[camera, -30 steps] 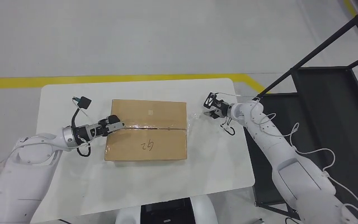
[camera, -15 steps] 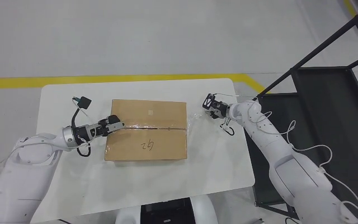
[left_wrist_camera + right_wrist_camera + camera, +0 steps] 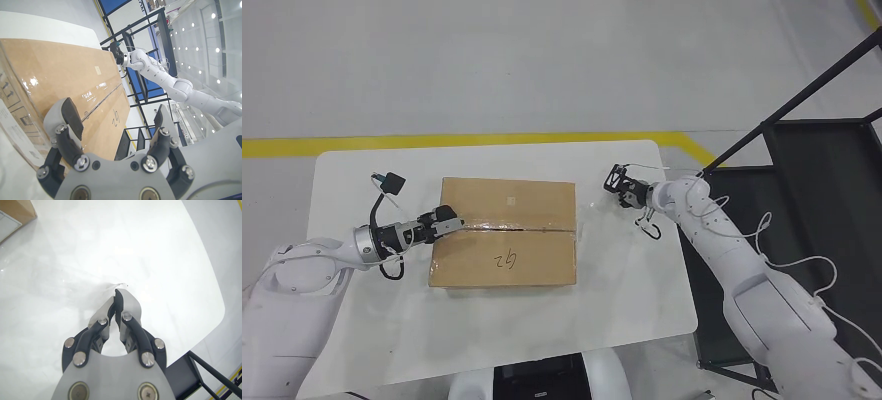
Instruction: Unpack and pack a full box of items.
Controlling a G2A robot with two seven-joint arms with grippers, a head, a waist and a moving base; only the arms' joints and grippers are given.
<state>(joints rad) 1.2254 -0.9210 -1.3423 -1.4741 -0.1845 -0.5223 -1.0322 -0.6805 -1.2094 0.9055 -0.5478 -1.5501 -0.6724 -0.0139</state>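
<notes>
A cardboard box (image 3: 507,230) lies shut on the white table (image 3: 632,290), with clear tape along its top seam. My left gripper (image 3: 445,218) is at the box's left edge, level with the seam. In the left wrist view it (image 3: 115,111) is open, one finger (image 3: 71,115) over the box top (image 3: 66,72). My right gripper (image 3: 615,184) hovers off the box's right side. It (image 3: 115,294) is shut on a strip of clear tape (image 3: 111,286) that trails back toward the box (image 3: 15,207). The film (image 3: 592,207) is faint against the table.
A black metal rack (image 3: 822,170) stands right beside the table's right edge, with a slanted black bar (image 3: 802,95) above it. The other arm's white links (image 3: 170,81) reach in from the right, beside the box. Bare tabletop lies in front of the box.
My right gripper has barely moved, but has just closed on the tape. The left arm and the box have not moved.
</notes>
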